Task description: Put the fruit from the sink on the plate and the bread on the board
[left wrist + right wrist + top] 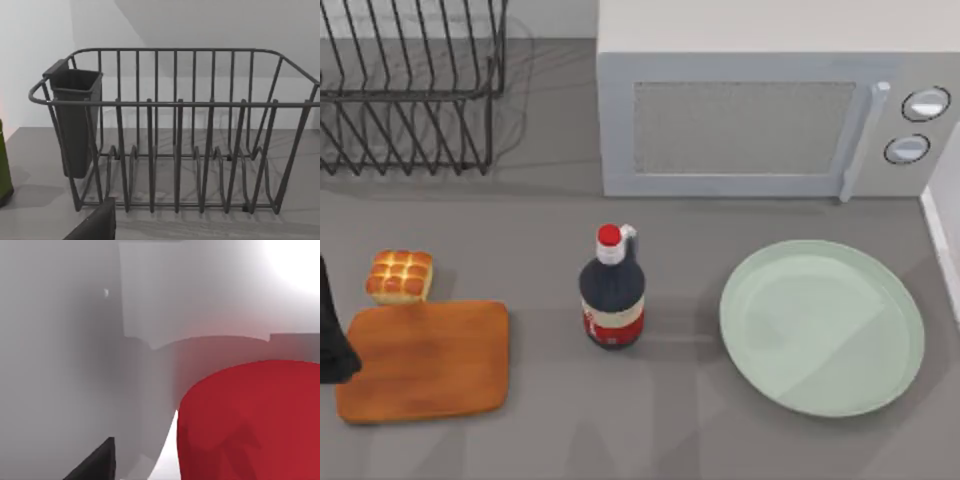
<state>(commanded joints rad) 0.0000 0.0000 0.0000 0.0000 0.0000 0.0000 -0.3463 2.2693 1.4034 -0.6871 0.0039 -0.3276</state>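
The bread sits near the desk's left edge, just behind the far left corner of the board and about touching its far edge. The board lies flat by the front left corner of the desk, its top bare. A dark part of the left arm shows at the desk's left edge, overlapping the board's left end; its wrist view looks at a wire dish rack with a dark cup holder hung on one end, and whether its jaws are spread or pressed together cannot be told.

The plate rests toward the right side of the desk, bare, in front of a microwave standing along the back edge. A dark bottle with a red cap stands upright mid-desk, between board and plate.

The right wrist view shows the fruit very close, against pale grey walls. How the right arm's jaws stand cannot be told.
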